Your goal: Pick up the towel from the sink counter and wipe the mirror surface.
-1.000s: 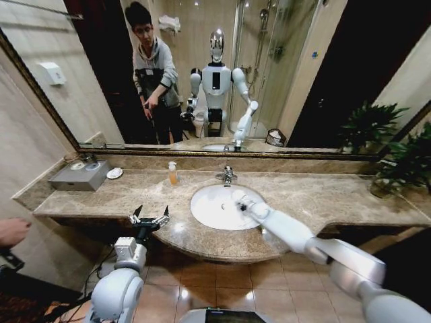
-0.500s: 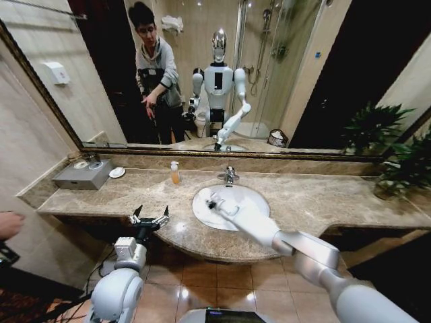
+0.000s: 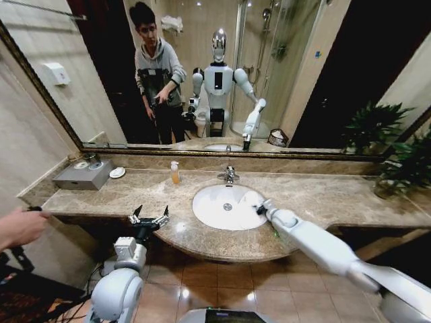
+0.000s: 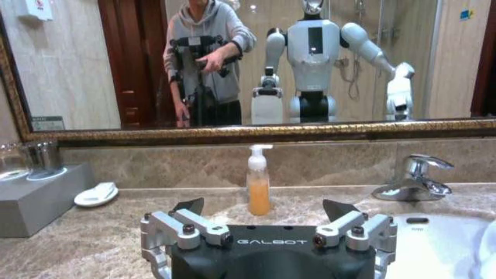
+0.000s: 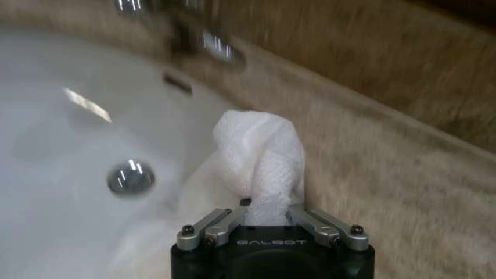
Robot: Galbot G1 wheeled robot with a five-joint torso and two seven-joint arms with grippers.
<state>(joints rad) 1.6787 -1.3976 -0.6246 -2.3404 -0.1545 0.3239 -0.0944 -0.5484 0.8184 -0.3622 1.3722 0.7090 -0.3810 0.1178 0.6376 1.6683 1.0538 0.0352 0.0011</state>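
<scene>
The white towel (image 5: 259, 148) is bunched up at the right rim of the white basin (image 3: 222, 208), partly over the brown marble sink counter (image 3: 323, 195). My right gripper (image 5: 268, 210) is shut on the towel's near end. In the head view my right gripper (image 3: 259, 208) reaches in from the lower right, with the towel (image 3: 250, 198) just beyond it. My left gripper (image 3: 149, 219) hovers open at the counter's front edge, left of the basin, and holds nothing. The left gripper (image 4: 265, 208) faces the mirror surface (image 3: 283, 74), which spans the wall above the counter.
A chrome faucet (image 3: 228, 175) stands behind the basin, and the drain (image 5: 130, 176) sits in it. An orange soap bottle (image 3: 174, 173), a small white dish (image 3: 116, 172) and a grey tray with cups (image 3: 82, 175) stand at the back left. A plant (image 3: 404, 161) fills the right end. A person's hand (image 3: 20, 227) shows at the left edge.
My right arm swung from the basin's left side across to its right rim and is now shut on the towel. The person's hand came further in at the left. My left arm stayed still.
</scene>
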